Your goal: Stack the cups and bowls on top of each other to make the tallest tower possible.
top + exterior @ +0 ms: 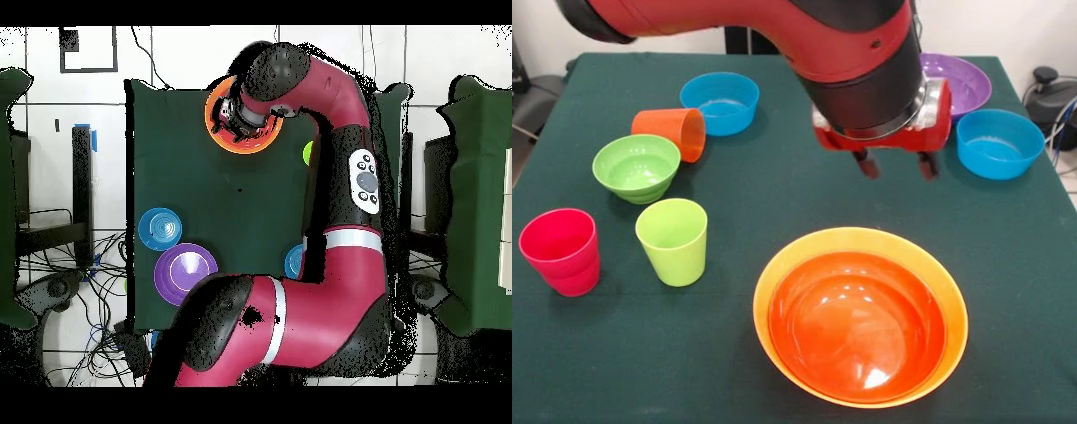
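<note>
Claw (895, 165) spread and empty, hovering above red-orange bowl (856, 325) nested in yellow-orange bowl (951, 291).

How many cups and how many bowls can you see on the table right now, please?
Cups: 3 – orange cup, lime green cup, pinkish red cup.
Bowls: 6 – green bowl, two blue bowls, purple bowl, red-orange bowl, yellow-orange bowl.
Total: 9.

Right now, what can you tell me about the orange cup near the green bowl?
The orange cup is a smooth, tapered tumbler that looks like plastic. It lies tipped on its side on the green table, its open mouth facing right. It rests behind the small green bowl, close to it or touching, and left of a blue bowl. Nothing holds it.
</note>
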